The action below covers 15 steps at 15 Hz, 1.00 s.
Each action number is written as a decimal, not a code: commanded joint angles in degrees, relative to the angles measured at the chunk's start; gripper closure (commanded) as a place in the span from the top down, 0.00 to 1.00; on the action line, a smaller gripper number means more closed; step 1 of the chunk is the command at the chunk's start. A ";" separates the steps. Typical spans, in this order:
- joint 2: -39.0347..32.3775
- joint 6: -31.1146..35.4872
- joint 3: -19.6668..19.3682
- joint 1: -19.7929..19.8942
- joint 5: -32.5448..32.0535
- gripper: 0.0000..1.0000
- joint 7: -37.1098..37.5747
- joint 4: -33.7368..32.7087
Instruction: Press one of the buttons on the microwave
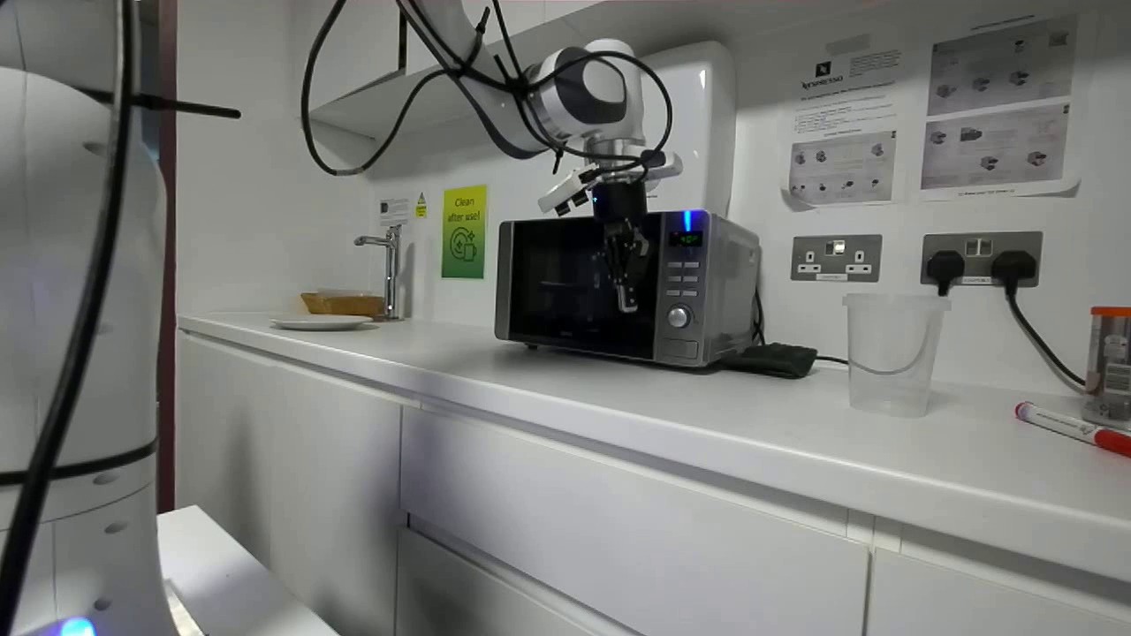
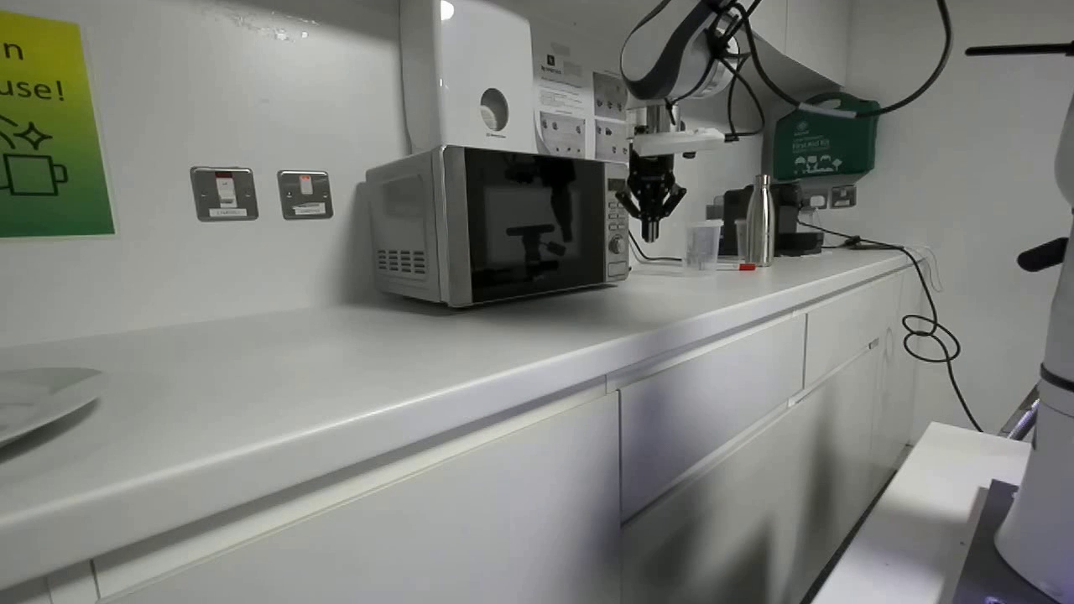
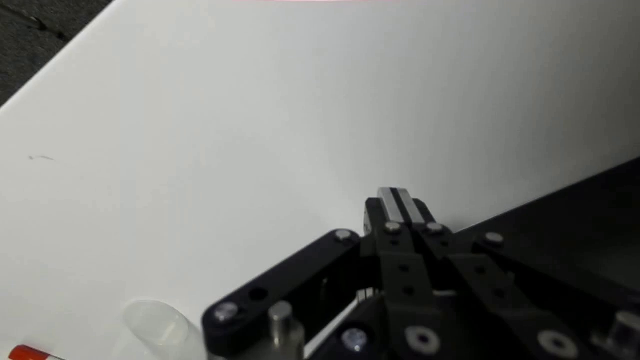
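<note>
The microwave, with a black glass door and silver-grey casing, stands on the counter in both exterior views [image 1: 557, 283] [image 2: 537, 226]. Its control strip has grey buttons [image 1: 682, 278], a round knob [image 1: 679, 317] and a lit green display; the strip also shows in an exterior view [image 2: 617, 222]. My gripper [image 1: 627, 305] points down in front of the microwave, apart from it, and overlaps the door just beside the strip in that view. It also shows in an exterior view [image 2: 650, 235]. In the wrist view its fingertips [image 3: 400, 202] are together with nothing between them. The dark door [image 3: 575, 235] is at right; the buttons are hidden there.
A clear plastic tub [image 1: 892, 353] and a red-white marker [image 1: 1074, 428] are on the counter [image 1: 495, 371] beyond the microwave's control side. A metal bottle [image 2: 760, 222] stands farther along. A white wall box [image 2: 470, 75] is above the microwave. A plate [image 1: 322, 323] lies near the tap.
</note>
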<state>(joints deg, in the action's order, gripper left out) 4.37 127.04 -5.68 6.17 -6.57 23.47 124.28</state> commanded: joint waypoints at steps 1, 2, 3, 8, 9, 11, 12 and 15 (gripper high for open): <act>4.33 -6.79 -0.01 0.36 0.33 0.00 -3.59 -0.20; 5.49 -8.06 0.01 0.17 1.41 0.00 -5.20 0.09; 7.41 -9.20 0.03 -0.22 3.18 0.00 -7.65 0.78; 10.78 -13.77 0.54 0.04 2.73 0.05 -9.81 1.08; 10.74 -16.48 0.70 0.19 2.28 0.27 -9.32 0.74; 9.87 -15.98 0.80 0.30 1.92 0.07 -8.29 0.31; 9.96 -17.80 0.79 0.30 1.90 0.12 -8.29 0.31; 9.96 -18.81 0.79 0.31 1.89 0.30 -8.29 0.31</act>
<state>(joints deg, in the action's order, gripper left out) 14.37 108.37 -5.36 5.95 -4.81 15.32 124.72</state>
